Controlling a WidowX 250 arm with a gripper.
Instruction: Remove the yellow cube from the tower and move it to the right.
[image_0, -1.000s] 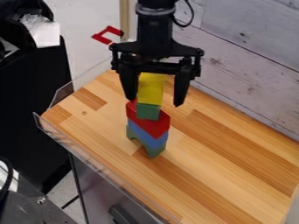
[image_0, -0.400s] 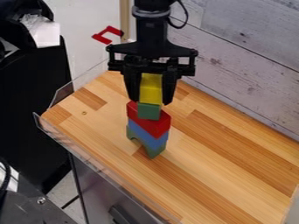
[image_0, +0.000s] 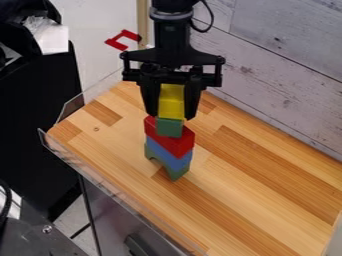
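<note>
The yellow cube (image_0: 171, 102) is gripped between the fingers of the gripper (image_0: 172, 116), squarely in line beneath the wrist and seated on the small green block (image_0: 169, 127) at the tower's top. Since it lies directly over the stack, a straight upward lift is called for first; only then should it be carried across the worktop (image_0: 260, 195), away from the left edge, without the red block (image_0: 175, 141) being knocked.
</note>
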